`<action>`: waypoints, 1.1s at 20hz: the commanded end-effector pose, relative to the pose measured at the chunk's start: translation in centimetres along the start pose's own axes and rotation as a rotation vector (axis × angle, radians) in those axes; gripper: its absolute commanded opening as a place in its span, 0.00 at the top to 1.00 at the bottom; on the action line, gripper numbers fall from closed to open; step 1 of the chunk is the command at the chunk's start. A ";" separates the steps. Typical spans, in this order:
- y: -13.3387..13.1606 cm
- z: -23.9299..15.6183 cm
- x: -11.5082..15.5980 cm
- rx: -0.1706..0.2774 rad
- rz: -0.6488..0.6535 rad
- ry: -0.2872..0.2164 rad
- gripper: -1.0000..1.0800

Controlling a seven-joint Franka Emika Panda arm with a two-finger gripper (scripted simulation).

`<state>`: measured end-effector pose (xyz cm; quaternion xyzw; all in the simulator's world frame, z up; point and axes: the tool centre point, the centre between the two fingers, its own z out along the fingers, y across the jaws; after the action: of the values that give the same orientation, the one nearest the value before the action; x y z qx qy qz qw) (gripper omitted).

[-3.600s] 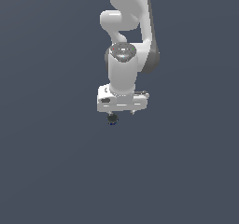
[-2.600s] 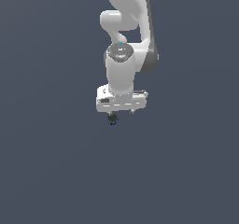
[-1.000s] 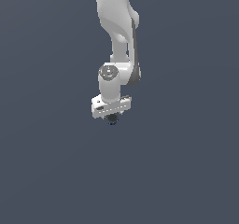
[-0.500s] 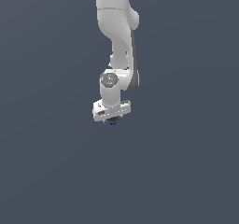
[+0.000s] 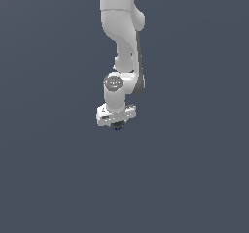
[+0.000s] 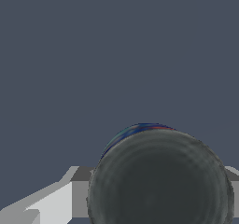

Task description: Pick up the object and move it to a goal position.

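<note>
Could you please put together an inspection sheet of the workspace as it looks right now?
Surface: a plain dark grey-blue ground, evenly coloured, no edges or markings seen.
Job's things: the can sits right under the pincer; its dark grey top fills much of the wrist view, with a blue sliver of its side at the rim. In the exterior view only a small dark bit shows below the pincer.
Goal position: no marker seen.
Clutter: nothing seen.
Pincer: the pincer points downward with the can between its fingers; whether it is clamped shut cannot be told.
Cables: nothing seen.
Surroundings: only the white arm coming down from the exterior view's top; nothing else seen.
</note>
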<state>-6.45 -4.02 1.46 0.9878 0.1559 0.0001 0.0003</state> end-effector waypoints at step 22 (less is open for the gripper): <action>2.4 -10.5 -0.8 0.000 -0.001 0.000 1.00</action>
<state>-6.45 -6.20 10.40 0.9877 0.1560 -0.0006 0.0000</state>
